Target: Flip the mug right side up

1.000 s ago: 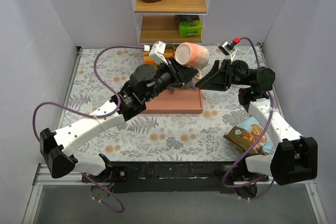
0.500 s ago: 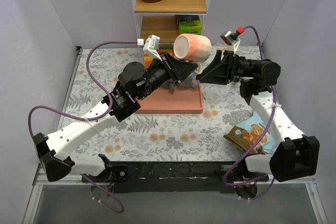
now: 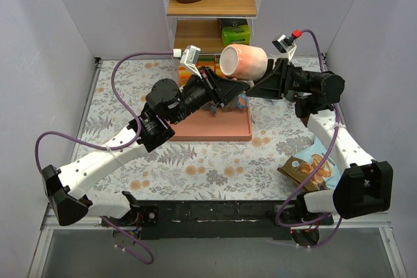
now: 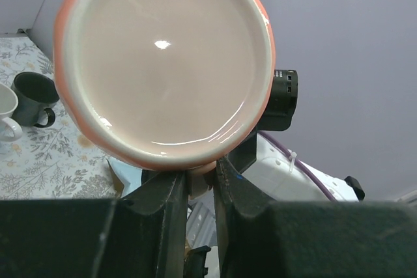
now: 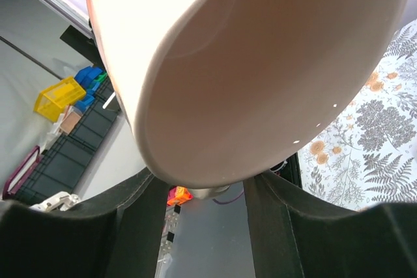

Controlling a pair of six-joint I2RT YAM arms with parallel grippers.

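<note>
The orange-pink mug (image 3: 243, 62) is held in the air on its side, above the back of the salmon tray (image 3: 218, 128). My left gripper (image 3: 234, 88) is under it and shut on a pink part at its lower edge (image 4: 201, 172). In the left wrist view its round, shallow end (image 4: 163, 56) fills the frame above the gripper (image 4: 201, 183). My right gripper (image 3: 260, 85) meets the mug from the right. In the right wrist view the mug's cream wall (image 5: 260, 63) fills the frame, and the gripper (image 5: 202, 206) has its jaws wide apart beside the mug's lower edge.
A wooden shelf (image 3: 212, 8) with containers and a green box (image 3: 236, 34) stands at the back behind the mug. A snack bag (image 3: 309, 167) lies front right. A dark mug (image 4: 32, 96) and a white cup (image 4: 6, 122) sit on the floral table.
The left arm lifted the mug up and back, away from the tray. The right gripper rose and closed in on the mug from the right.
</note>
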